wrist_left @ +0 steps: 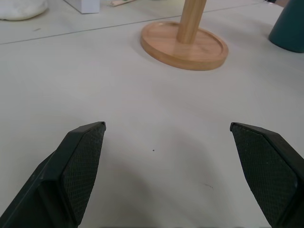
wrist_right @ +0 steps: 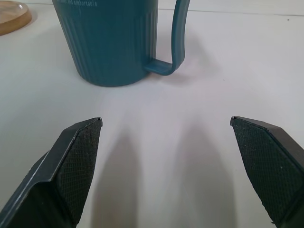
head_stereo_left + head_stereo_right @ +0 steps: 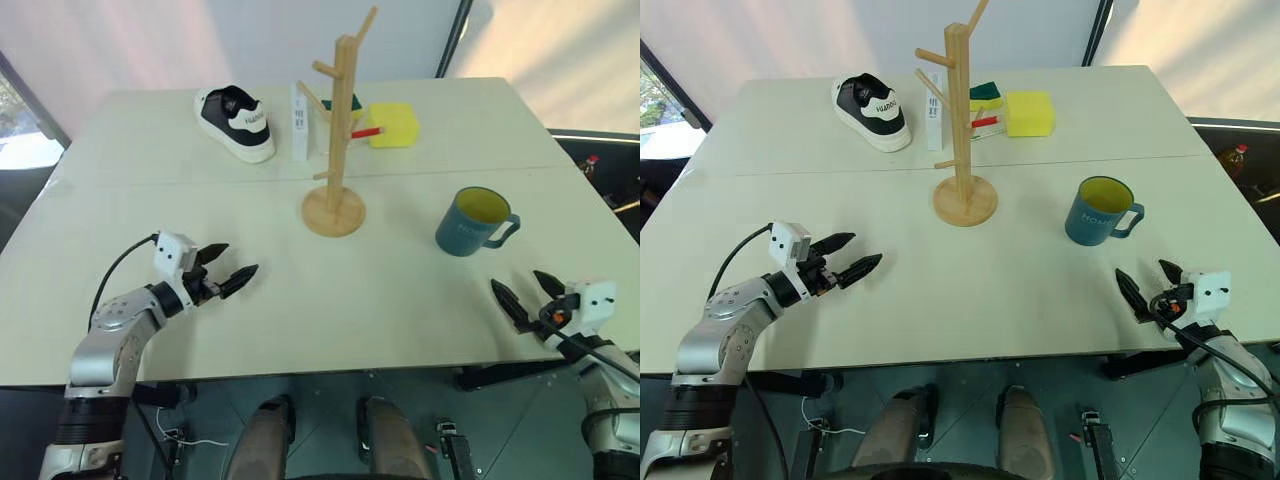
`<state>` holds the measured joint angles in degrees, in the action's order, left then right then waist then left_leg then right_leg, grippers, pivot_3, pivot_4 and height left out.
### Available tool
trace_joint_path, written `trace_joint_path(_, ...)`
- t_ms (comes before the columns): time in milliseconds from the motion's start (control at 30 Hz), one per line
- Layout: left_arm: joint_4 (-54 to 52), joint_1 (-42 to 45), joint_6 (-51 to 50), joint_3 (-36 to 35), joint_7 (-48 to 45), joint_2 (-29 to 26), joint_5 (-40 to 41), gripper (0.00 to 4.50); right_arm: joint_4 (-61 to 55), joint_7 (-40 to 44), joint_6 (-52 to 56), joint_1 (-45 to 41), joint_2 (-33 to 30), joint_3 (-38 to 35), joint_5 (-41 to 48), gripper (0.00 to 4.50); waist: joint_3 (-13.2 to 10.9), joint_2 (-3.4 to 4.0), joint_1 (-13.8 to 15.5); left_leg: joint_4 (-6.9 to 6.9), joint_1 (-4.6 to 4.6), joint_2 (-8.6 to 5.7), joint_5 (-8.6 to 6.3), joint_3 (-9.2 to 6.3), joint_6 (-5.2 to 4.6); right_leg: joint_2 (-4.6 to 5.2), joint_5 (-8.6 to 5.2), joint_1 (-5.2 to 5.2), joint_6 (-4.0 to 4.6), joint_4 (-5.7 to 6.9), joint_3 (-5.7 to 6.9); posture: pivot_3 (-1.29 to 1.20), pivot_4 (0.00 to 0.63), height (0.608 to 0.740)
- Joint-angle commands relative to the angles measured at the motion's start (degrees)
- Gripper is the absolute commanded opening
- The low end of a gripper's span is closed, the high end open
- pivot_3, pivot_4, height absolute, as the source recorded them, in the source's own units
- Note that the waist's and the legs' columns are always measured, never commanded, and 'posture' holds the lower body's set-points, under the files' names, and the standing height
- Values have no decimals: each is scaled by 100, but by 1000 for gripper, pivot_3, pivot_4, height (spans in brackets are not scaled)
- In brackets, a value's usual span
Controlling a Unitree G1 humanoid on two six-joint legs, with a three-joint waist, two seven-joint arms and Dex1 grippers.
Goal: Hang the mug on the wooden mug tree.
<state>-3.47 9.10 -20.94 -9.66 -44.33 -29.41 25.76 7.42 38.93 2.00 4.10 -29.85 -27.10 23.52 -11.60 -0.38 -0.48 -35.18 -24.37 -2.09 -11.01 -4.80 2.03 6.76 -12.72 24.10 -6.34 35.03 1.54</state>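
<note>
Right wrist view shows our right gripper [image 2: 166,166] spread wide and empty, lined up near the mug [image 3: 470,222], which stands upright right of the wooden mug tree [image 3: 336,130], handle reachable, left gripper [image 3: 232,266] likewise parted.

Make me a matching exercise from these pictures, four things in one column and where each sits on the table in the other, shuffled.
Things:
1. mug
2. mug tree
3. sneaker
4. yellow sponge

Places:
A. far side, left of the mug tree
B. middle of the table
C. far side, right of the mug tree
D. right side, just ahead of the right gripper

Pairs: 1-D, 2-B, 3-A, 4-C
</note>
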Motion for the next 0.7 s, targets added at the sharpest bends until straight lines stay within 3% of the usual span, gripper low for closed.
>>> trace_joint_path(33, -172, 29, 59, -124, 17, -20, 100, 4500, -74, -6, -113, -32, -25, 5, 17, 4496, 0, 0, 0, 0, 0, 0, 0, 0, 0, 0, 0, 0, 0, 0, 0, 0, 150, 740)
trace_joint_path(333, -342, 22, -107, 44, 11, 68, 162, 4500, -234, -409, 29, 14, 5, -11, -75, 4496, 0, 0, 0, -1, 1, -1, 0, 1, -1, 0, 4, 0, 5, 3, 0, 0, 150, 740)
trace_joint_path(533, -949, -5, 130, 469, -412, 385, 378, 4500, -335, -846, -69, -79, 112, 31, -250, 4496, 0, 0, 5, -3, 0, -2, 0, 2, 0, 0, 12, -1, 18, 4, -2, 0, 150, 740)
trace_joint_path(700, -1456, 14, -19, 1206, -792, 332, 285, 4500, -282, -1229, -133, -444, 298, 127, -334, 4496, 2, 3, -19, -4, 5, -2, 1, 5, -1, -3, 12, -1, 19, 8, -6, 0, 150, 740)
